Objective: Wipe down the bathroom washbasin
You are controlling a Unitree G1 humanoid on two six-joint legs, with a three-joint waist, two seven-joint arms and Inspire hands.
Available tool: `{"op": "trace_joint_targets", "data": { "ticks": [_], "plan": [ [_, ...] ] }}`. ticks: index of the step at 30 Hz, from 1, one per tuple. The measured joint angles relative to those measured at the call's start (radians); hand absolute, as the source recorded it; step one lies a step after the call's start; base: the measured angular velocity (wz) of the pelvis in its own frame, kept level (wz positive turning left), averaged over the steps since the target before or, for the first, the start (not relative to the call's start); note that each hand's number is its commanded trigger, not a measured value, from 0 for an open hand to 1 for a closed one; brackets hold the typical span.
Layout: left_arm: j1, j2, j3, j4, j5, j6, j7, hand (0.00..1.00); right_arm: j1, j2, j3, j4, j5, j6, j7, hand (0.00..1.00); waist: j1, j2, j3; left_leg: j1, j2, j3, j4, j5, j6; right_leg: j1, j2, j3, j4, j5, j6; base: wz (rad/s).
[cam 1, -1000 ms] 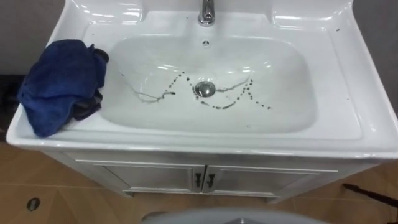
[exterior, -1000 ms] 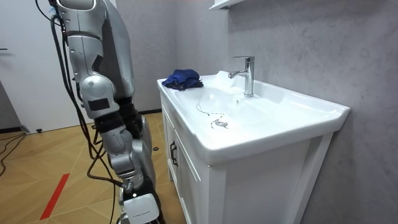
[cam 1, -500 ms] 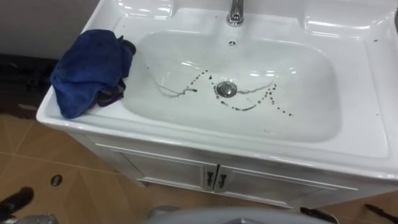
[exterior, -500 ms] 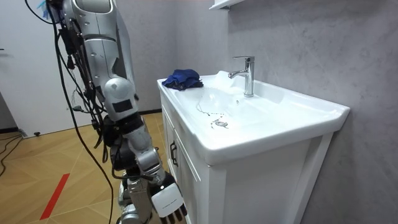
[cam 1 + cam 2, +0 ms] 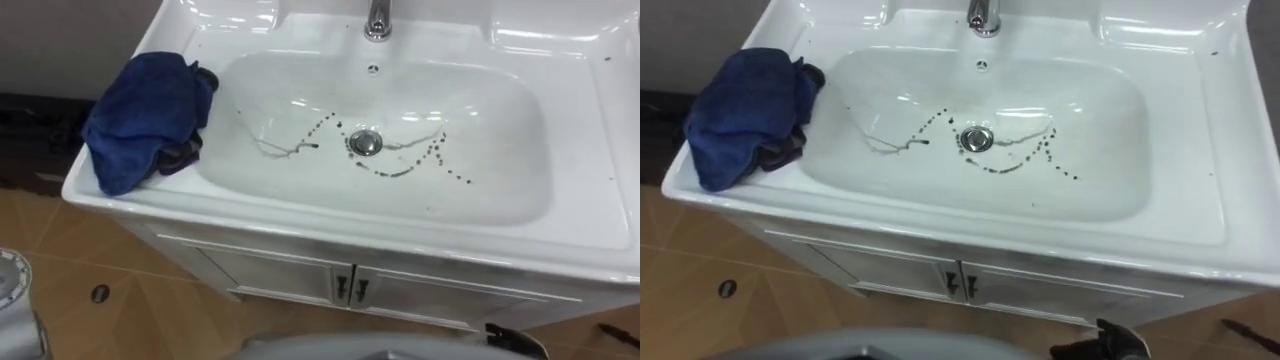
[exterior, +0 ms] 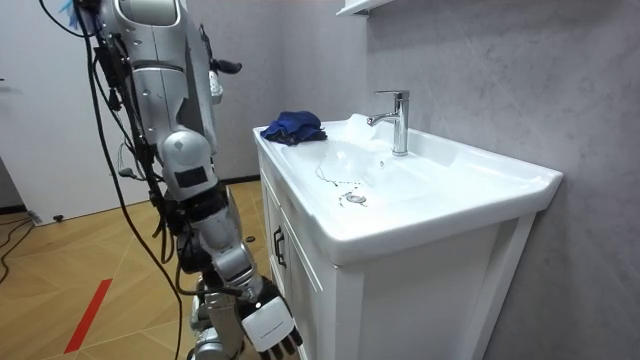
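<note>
Grabbing the blue cloth [image 5: 145, 115] at nine o'clock of the basin [image 5: 500, 170] is needed first; nothing is held by the right hand [image 6: 265, 325], fingers [image 6: 287, 344] loose.

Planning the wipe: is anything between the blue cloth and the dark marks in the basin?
Nothing visible. The cloth lies bunched on the basin's left rim, at the bowl's edge; the bowl from there to the dark marks around the drain is bare. The tap stands at the back, off that path.
</note>
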Motion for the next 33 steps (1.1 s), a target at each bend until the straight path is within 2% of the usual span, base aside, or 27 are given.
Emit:
{"op": "trace_joint_targets", "data": {
  "ticks": [2, 5, 9, 13, 16, 19, 21, 24, 25, 30, 33],
  "plan": [
    [-0.005, 0.002, 0.004, -0.016, 0.029, -0.002, -0.004, 0.00, -0.004, -0.006, 0.000, 0.008, 0.002, 0.000, -0.001, 0.00, -0.015, 0.011, 0.0034, 0.004, -0.001, -0.001, -0.003, 0.000, 0.000, -0.001, 0.000, 0.007, -0.001, 0.000, 0.000, -0.10],
    [-0.012, 0.009, 0.002, -0.039, 0.034, -0.002, -0.017, 0.00, -0.016, -0.005, 0.001, 0.024, 0.015, -0.002, -0.002, 0.00, -0.043, 0.013, 0.0047, 0.004, 0.000, 0.001, -0.003, 0.000, 0.000, -0.002, 0.001, 0.008, -0.001, 0.000, 0.000, 0.00],
    [-0.041, 0.020, -0.029, -0.043, 0.051, -0.006, -0.019, 0.00, -0.013, -0.004, 0.002, 0.033, 0.019, -0.002, -0.002, 0.00, -0.057, 0.007, 0.0026, 0.007, 0.000, 0.008, -0.002, 0.000, 0.000, -0.001, 0.001, 0.015, 0.000, 0.000, 0.000, -0.06],
    [-0.044, 0.019, -0.047, -0.046, 0.116, -0.009, -0.025, 0.00, -0.012, 0.000, -0.013, 0.033, -0.001, -0.002, -0.003, 0.00, -0.087, 0.004, 0.0053, 0.017, 0.000, 0.025, -0.002, 0.000, 0.000, 0.006, 0.002, 0.030, 0.000, 0.001, 0.001, -0.09],
    [-0.045, 0.019, -0.075, -0.046, 0.142, -0.009, -0.039, 0.00, -0.010, 0.000, -0.013, 0.033, -0.003, 0.000, -0.002, 0.00, -0.104, 0.003, 0.0057, 0.023, 0.000, 0.032, -0.008, 0.000, 0.000, 0.005, 0.005, 0.050, 0.000, 0.000, 0.002, -0.12],
    [-0.047, 0.018, -0.123, -0.037, 0.144, -0.008, -0.069, 0.00, 0.000, -0.001, -0.013, 0.029, -0.003, 0.004, 0.000, 0.00, -0.105, -0.002, 0.0035, 0.031, 0.001, 0.045, -0.015, 0.000, 0.000, 0.003, 0.006, 0.065, 0.001, 0.001, 0.003, -0.14],
    [-0.048, 0.018, -0.154, -0.010, 0.154, -0.008, -0.095, 0.00, 0.007, -0.002, -0.013, 0.035, -0.008, 0.005, 0.000, 0.00, -0.112, -0.004, 0.0073, 0.038, 0.000, 0.048, -0.016, 0.000, 0.000, 0.008, 0.006, 0.066, 0.001, 0.001, 0.004, -0.07],
    [-0.048, 0.018, -0.192, 0.040, 0.160, 0.000, -0.141, 0.00, 0.006, 0.000, -0.013, 0.049, -0.049, 0.017, 0.001, 0.00, -0.128, -0.011, 0.0132, 0.041, 0.001, 0.054, -0.017, 0.000, 0.000, 0.008, 0.006, 0.067, 0.003, 0.001, 0.004, -0.04],
    [-0.048, 0.018, -0.210, 0.049, 0.162, 0.007, -0.154, 0.00, 0.005, 0.002, -0.013, 0.053, -0.054, 0.023, 0.005, 0.00, -0.131, -0.013, 0.0180, 0.041, 0.002, 0.056, -0.017, 0.000, 0.000, 0.007, 0.007, 0.070, 0.003, 0.001, 0.004, -0.05],
    [-0.060, 0.019, -0.291, 0.100, 0.161, 0.016, -0.173, 0.00, 0.006, 0.002, 0.021, 0.078, -0.096, 0.064, 0.025, 0.00, -0.148, -0.014, 0.0187, 0.036, 0.001, 0.060, -0.018, 0.000, 0.000, -0.011, 0.009, 0.091, 0.018, 0.001, 0.004, -0.09],
    [-0.076, 0.019, -0.329, 0.170, 0.162, 0.039, -0.180, 0.00, 0.006, 0.002, 0.020, 0.077, -0.126, 0.084, 0.033, 0.00, -0.167, -0.012, 0.0174, 0.035, 0.003, 0.076, -0.018, 0.000, 0.000, -0.018, 0.011, 0.099, 0.021, 0.001, 0.004, -0.12]
  ]
}}
